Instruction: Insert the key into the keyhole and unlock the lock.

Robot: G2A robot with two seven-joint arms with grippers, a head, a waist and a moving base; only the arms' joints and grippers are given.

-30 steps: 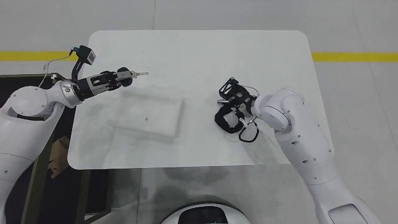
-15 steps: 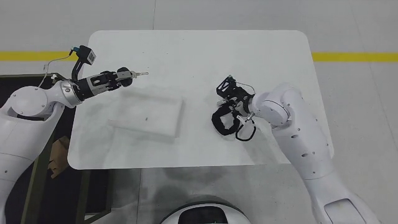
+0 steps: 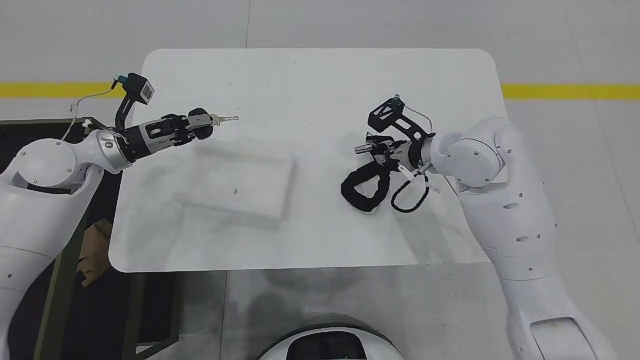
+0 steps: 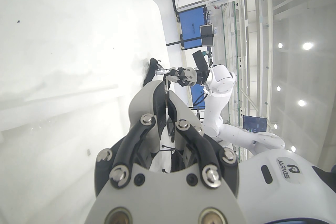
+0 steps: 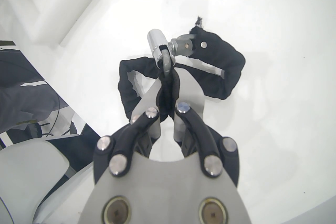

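My left fingers (image 4: 147, 101) were pressed together on the key (image 3: 227, 118), holding it in the air over the far-left part of the bench (image 3: 320, 70), blade pointing across toward the other arm. My right fingers (image 5: 195, 96) pinched the black sleeve (image 5: 223, 57) just behind the shackle, so the lock (image 5: 155, 42) hung off soft fabric, not a firm grip on its silver barrel.

That was my main worry: with the 2 arms well apart, the barrel could swing or twist on the sleeve as the key pressed in, and the blade would skate off the face. The key sat thin in my fingers too, so a hard push might have tilted it or slid it back. The loose loop trailing on the bench could also have snagged.

I could not make out the keyhole; the barrel's end face was too small and turned away. Most of the key's bow was buried between my fingers. The white pad (image 3: 240, 180) near the key barely stood out against the bench.
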